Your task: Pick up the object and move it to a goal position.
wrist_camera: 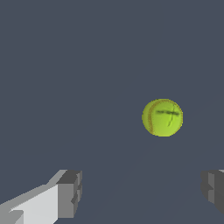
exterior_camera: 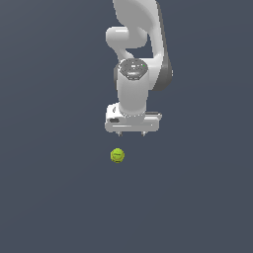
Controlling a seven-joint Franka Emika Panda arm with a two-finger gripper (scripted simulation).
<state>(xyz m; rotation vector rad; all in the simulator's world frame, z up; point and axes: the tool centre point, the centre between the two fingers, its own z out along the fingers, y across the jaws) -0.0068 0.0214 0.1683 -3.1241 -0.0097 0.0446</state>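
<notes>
Tennis ball (exterior_camera: 117,155) sits on plain dark grey-blue floor (exterior_camera: 49,197), just below the gripper (exterior_camera: 131,134) in the ext. view and a bit toward that view's left, not touching it. It's a sphere, so no long axis and no real heading; only the markings give it any orientation. In the wrist view the ball (wrist_camera: 162,117) shows a thin reddish curved seam down one side and a dark smudgy T-shaped mark across the face turned to the camera. Colour yellow-green, matte, slightly fuzzy look, no shine.

Gripper spread wide, nothing between the fingers. Wrist view: two grey blocky fingertips (wrist_camera: 70,193) far apart, flat-faced w/ stepped edges, one on a white angular finger body, the other cut by the frame edge. Ball lies ahead of them, nearer the cropped finger, clear of both.

Arm (exterior_camera: 141,39) is smooth glossy white w/ rounded links, dark grey joint bands, and a round dark cap w/ small green dots on top of the wrist. Hand is a wide white box pointing straight down; only short finger stubs show under it in the ext. view.
</notes>
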